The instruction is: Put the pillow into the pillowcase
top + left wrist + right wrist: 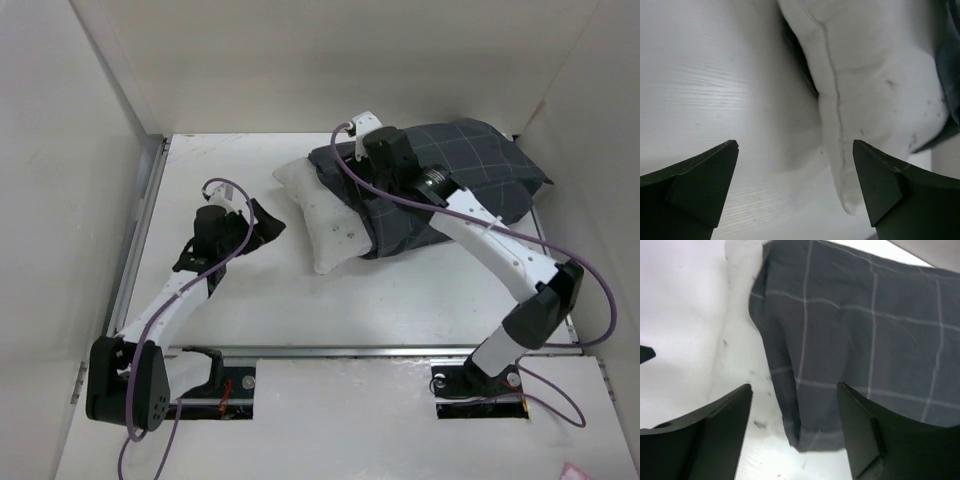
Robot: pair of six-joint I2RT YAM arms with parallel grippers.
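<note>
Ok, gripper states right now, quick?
Left gripper: open, empty, facing the off-white speckled stuffed pillow.
Right gripper: open, empty, over the charcoal-grey grid-patterned fabric pillowcase.

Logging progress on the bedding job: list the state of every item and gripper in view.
pillow: partly sheathed, its end toward the left arm still bare.
pillowcase: wrinkled, drawn over the rest of the pillow.
left gripper: open, empty, near the pillow's bare end.
right gripper: open, above the pillowcase's edge.
</note>
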